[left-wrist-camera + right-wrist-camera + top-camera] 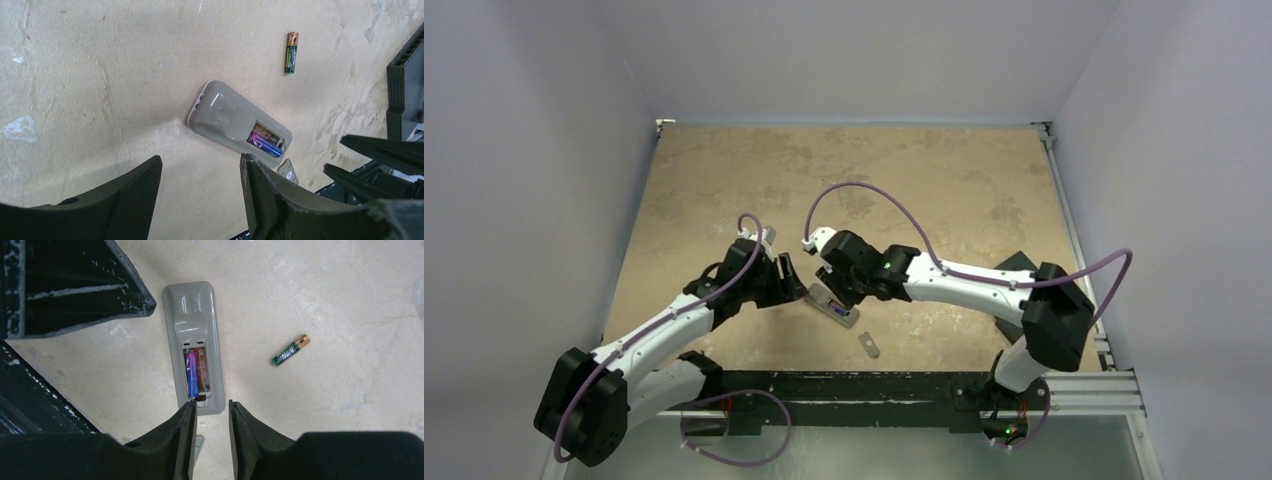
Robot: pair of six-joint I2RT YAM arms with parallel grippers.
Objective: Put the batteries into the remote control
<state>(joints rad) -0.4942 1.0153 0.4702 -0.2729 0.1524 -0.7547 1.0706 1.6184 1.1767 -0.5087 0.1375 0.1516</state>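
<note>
where left gripper (200, 167) gapes wide, right gripper (211, 409) overhangs remote control (196, 315)

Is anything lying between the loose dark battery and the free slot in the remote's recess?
Nothing visible does. The dark battery lies alone on the table beside the remote, whose recess is uncovered; the purple battery fills only one slot. The right tool hangs open at the remote's end, off that path.
</note>
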